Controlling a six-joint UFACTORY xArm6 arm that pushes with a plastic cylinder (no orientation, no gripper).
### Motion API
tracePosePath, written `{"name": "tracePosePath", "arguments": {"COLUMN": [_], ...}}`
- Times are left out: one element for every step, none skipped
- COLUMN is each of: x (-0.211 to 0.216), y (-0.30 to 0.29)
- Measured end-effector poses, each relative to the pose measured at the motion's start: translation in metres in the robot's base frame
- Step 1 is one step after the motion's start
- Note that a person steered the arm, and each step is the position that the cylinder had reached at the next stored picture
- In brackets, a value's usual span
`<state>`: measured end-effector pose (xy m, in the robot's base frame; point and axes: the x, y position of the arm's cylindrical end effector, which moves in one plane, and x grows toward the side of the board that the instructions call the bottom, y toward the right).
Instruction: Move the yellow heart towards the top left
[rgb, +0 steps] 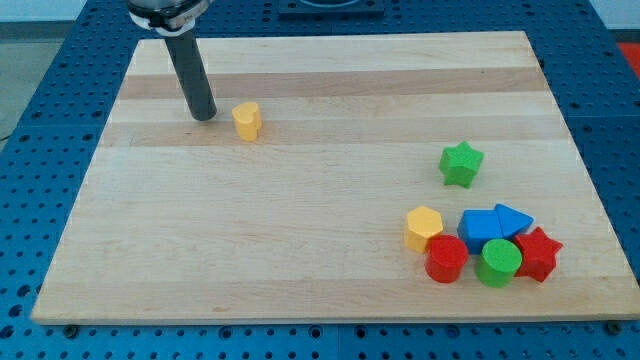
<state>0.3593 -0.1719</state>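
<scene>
The yellow heart (246, 120) sits on the wooden board (300, 220) in the upper left part of the view. My tip (204, 116) rests on the board just left of the heart, a small gap apart from it. The dark rod rises from the tip toward the view's top.
A green star (461, 164) lies at the right. Below it sits a cluster: a yellow hexagon (423, 227), a red cylinder (446, 259), a green cylinder (498, 263), a blue cube (480, 226), a blue triangle (513, 219) and a red star (538, 253).
</scene>
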Motion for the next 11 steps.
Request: {"name": "tracePosePath", "arguments": {"x": [0.038, 0.058, 0.049, -0.002, -0.039, -0.037, -0.017, -0.014, -0.042, -0.045, -0.008], "y": [0.021, 0.054, 0.085, 0.061, -0.004, -0.008, 0.003, -0.013, -0.043, -0.047, -0.045]}}
